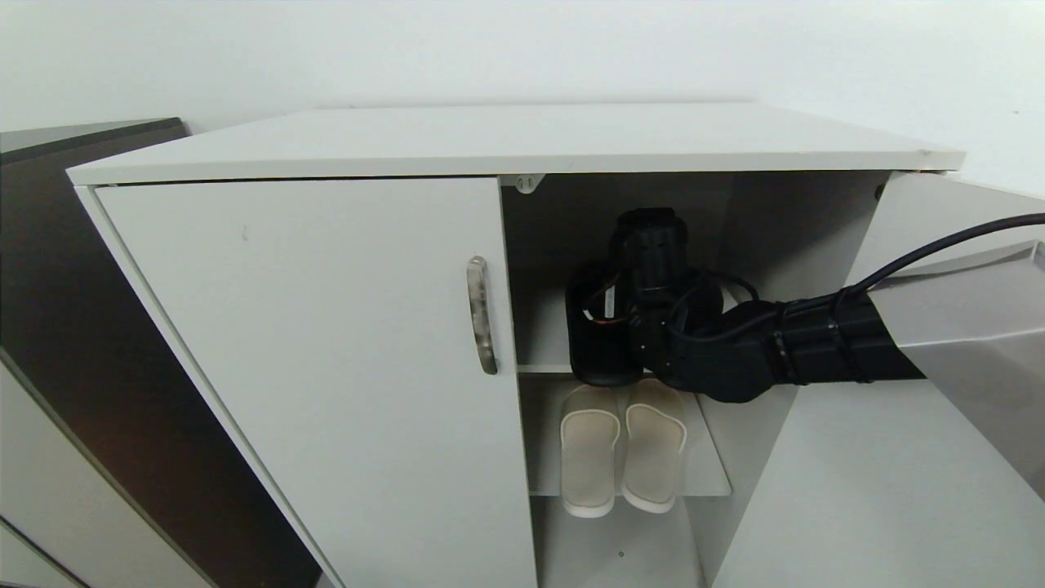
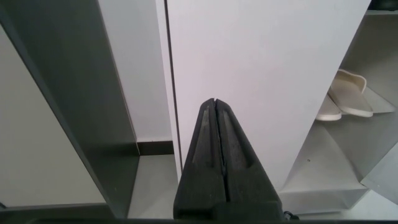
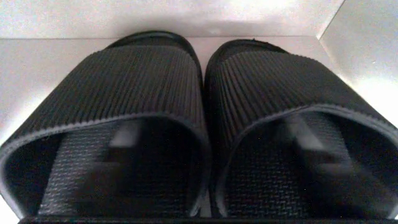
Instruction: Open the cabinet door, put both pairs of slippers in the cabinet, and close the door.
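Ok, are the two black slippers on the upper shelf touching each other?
Touching. The right wrist view shows the black slippers from close up: their ribbed straps press side by side along the middle, with no gap between them.

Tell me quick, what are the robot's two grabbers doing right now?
Left gripper: shut, holding nothing.
Right gripper: by the black slippers inside the cabinet; open.
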Controlling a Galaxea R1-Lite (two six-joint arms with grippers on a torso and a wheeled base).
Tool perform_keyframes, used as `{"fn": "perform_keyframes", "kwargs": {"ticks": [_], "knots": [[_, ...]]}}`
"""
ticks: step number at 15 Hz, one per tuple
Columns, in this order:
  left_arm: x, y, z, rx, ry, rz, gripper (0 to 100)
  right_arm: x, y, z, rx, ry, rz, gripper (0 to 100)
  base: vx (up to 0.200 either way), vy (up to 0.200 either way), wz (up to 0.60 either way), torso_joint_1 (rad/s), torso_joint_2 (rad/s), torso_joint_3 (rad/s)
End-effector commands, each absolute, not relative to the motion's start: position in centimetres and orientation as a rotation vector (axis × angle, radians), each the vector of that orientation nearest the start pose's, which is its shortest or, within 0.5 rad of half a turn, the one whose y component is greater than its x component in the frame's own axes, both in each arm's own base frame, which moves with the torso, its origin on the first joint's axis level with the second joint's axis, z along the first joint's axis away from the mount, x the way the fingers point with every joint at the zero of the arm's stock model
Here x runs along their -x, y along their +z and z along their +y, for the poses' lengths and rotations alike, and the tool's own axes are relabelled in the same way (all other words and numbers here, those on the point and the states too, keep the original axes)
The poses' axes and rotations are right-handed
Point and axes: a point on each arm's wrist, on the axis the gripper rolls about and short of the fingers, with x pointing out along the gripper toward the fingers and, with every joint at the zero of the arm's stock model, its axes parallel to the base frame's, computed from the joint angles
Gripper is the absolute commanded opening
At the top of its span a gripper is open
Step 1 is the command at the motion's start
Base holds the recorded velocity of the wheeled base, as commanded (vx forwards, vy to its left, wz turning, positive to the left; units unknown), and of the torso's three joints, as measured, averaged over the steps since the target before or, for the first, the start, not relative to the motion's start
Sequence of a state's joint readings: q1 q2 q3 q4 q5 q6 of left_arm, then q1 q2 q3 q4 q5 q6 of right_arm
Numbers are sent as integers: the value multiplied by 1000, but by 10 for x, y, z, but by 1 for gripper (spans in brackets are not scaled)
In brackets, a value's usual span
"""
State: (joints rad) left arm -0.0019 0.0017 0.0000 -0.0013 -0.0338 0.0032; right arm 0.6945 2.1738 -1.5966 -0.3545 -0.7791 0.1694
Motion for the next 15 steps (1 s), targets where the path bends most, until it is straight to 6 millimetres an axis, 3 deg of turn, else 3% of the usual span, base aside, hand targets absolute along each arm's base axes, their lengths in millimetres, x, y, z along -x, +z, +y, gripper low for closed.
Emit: {"fn": "perform_keyframes", "kwargs": {"ticks": [1, 4, 7, 8, 10, 14, 15], "knots": [[23, 76, -1, -3, -37, 0, 0, -356, 194, 276, -19, -98, 158, 100, 0, 0, 0, 0, 0, 0], [23, 76, -1, -3, -35, 0, 0, -338, 203, 275, -18, -80, 159, 100, 0, 0, 0, 0, 0, 0], [23, 76, -1, -3, -37, 0, 0, -305, 212, 271, -5, -47, 168, 100, 0, 0, 0, 0, 0, 0], [23, 76, -1, -3, -37, 0, 0, -300, 212, 271, -1, -40, 172, 100, 0, 0, 0, 0, 0, 0], [23, 76, -1, -3, -37, 0, 0, -270, 211, 267, -4, -5, 186, 100, 0, 0, 0, 0, 0, 0], [23, 76, -1, -5, -37, 0, 0, -242, 205, 261, -21, 40, 171, 100, 0, 0, 0, 0, 0, 0], [23, 76, -1, -5, -37, 0, 0, -237, 204, 263, -24, 55, 166, 0, 0, 0, 0, 0, 0, 0]]}}
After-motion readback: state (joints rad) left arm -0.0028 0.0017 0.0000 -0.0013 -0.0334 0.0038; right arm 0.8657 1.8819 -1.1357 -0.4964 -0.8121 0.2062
